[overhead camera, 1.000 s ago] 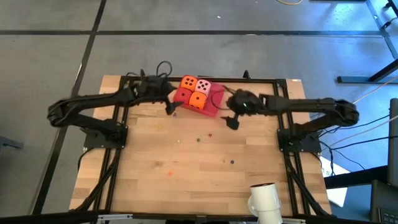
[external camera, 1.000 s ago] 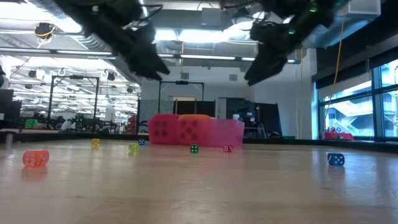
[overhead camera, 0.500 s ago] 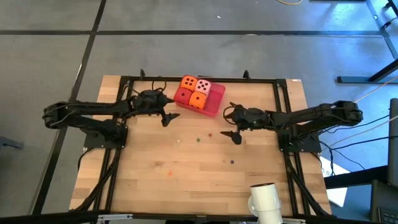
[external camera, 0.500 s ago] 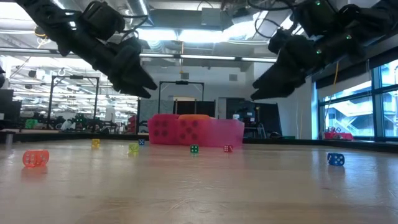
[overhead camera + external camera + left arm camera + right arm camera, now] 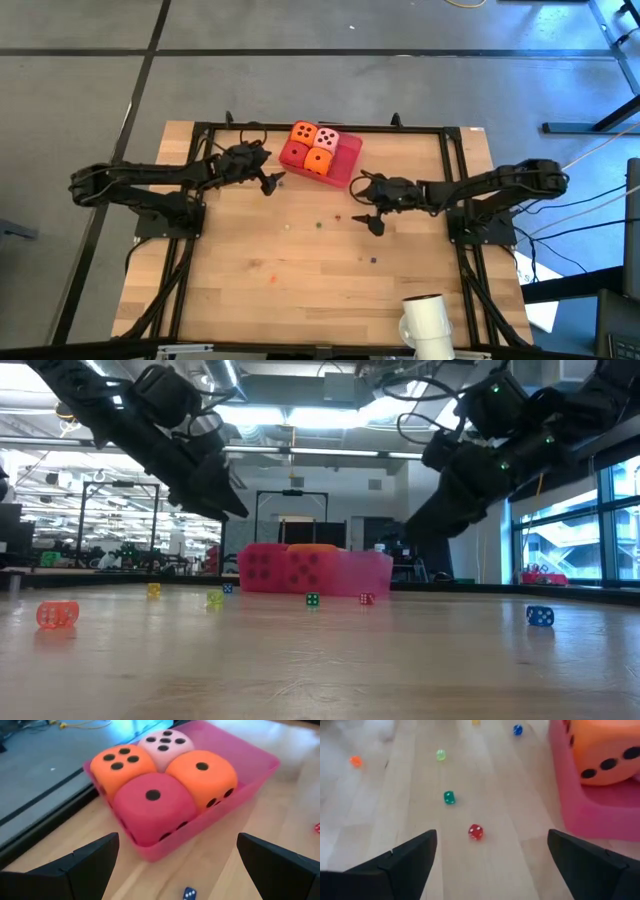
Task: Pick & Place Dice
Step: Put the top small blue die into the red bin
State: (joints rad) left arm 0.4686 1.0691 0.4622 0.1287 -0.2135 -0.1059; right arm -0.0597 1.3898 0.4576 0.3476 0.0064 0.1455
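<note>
Pincers spread wide, empty: left pincer [image 5: 270,182] beside dice [image 5: 312,150] in tray [image 5: 347,158]; right pincer [image 5: 366,209] above table [image 5: 300,270]

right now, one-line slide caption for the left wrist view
Open left gripper faces four dice packed in a pink tray.

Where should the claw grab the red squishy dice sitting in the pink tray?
Probably from above, pinching two opposite upright sides of the red soft foam dice. It sits packed against the two orange foam dice in the pink plastic tray, whose wall hides its lower part, so only its top stands clear. The open left claw is nearest.
</note>
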